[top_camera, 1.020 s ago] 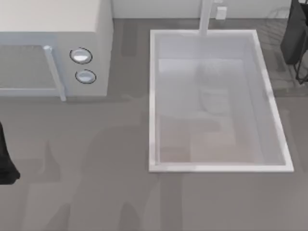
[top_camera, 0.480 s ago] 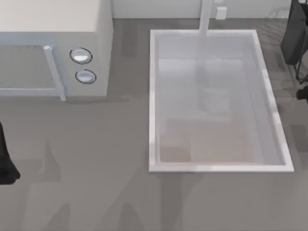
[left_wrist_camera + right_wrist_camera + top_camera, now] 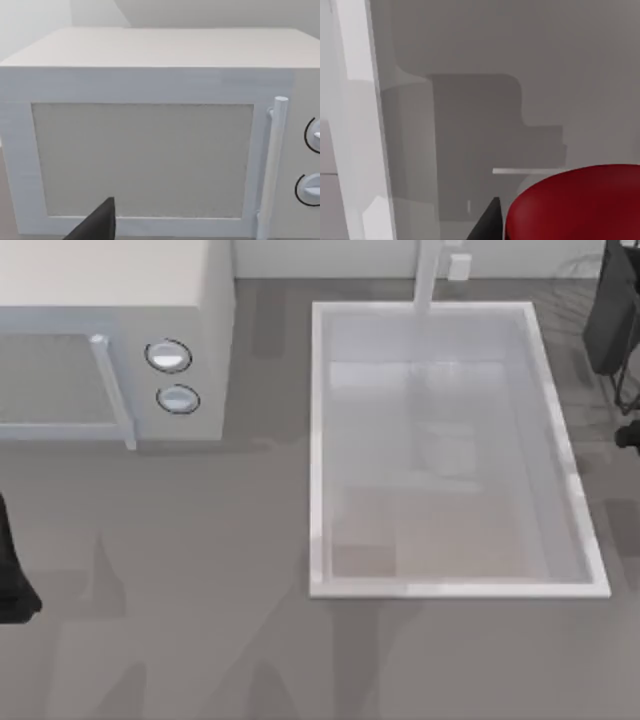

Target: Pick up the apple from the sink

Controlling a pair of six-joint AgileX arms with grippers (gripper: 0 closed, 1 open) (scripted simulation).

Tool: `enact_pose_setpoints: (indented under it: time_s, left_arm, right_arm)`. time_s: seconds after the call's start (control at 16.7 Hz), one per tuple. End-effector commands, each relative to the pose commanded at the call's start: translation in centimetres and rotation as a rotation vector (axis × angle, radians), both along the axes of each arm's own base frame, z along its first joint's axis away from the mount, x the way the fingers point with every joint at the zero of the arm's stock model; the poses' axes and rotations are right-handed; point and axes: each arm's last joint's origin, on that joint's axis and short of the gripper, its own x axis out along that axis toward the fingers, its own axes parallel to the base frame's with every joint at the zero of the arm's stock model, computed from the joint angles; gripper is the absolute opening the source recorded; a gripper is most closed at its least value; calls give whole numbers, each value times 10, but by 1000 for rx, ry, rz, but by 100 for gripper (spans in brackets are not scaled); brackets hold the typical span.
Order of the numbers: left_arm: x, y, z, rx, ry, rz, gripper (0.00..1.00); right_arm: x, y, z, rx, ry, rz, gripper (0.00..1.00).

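The apple (image 3: pixel 580 200) is a glossy red round shape close up in the right wrist view, above grey table just outside the sink's white rim (image 3: pixel 355 100). My right gripper (image 3: pixel 555 230) is shut on it, and one dark finger (image 3: pixel 487 225) lies against its side. In the top view the sink (image 3: pixel 450 589) has nothing on its pale floor, and my right arm (image 3: pixel 612 315) stands at the far right edge. My left arm (image 3: pixel 12 575) is parked at the left edge.
A white microwave (image 3: pixel 110 300) with two round knobs (image 3: pixel 168 356) stands at the back left, and its door and handle face the left wrist camera (image 3: pixel 150 150). The white faucet post (image 3: pixel 428 275) rises at the sink's back rim. Grey tabletop lies in front.
A dark part of my right arm has come into the top view at the right edge beside the sink. The shadows on the sink floor have shifted. The left arm has not moved.
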Motion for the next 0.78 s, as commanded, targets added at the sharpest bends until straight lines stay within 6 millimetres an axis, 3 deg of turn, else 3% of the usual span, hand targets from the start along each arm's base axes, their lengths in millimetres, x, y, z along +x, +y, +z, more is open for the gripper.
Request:
enact_pose_setpoints:
  time_s: [0.42, 0.78]
  left_arm:
    - [0, 0, 0, 0, 0, 0, 100]
    - [0, 0, 0, 0, 0, 0, 100]
  right_arm:
    - [0, 0, 0, 0, 0, 0, 98]
    - [0, 0, 0, 0, 0, 0, 100]
